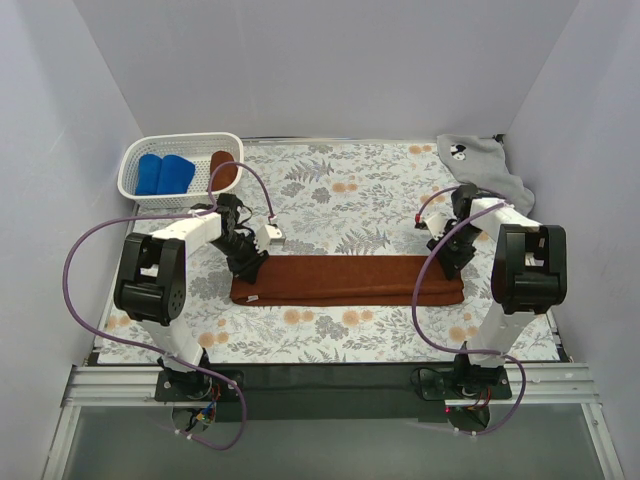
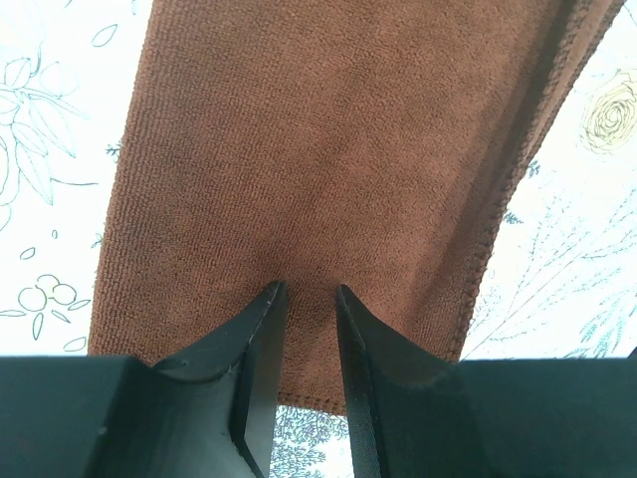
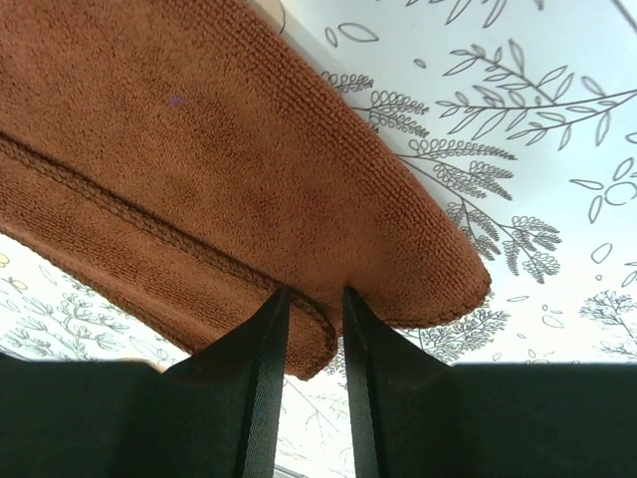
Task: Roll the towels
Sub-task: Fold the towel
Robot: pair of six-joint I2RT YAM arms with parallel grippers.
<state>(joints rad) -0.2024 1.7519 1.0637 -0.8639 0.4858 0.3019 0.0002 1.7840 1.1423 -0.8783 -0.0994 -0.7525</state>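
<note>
A rust-brown towel (image 1: 345, 280) lies folded into a long narrow strip across the middle of the floral mat. My left gripper (image 1: 250, 268) is at its left end. In the left wrist view (image 2: 307, 287) the jaws stand nearly together, with the tips apart over the towel (image 2: 328, 149) just inside its end hem. My right gripper (image 1: 452, 262) is at the right end. In the right wrist view (image 3: 314, 291) the jaws stand nearly together on the towel's (image 3: 199, 149) folded corner. A light grey towel (image 1: 480, 160) with a black-and-white mark lies crumpled at the back right.
A white perforated basket (image 1: 130, 165) at the back left holds two rolled blue towels (image 1: 165, 174) and a rolled brown one (image 1: 222, 172). Grey walls close in the left, back and right sides. The arm bases stand at the near edge.
</note>
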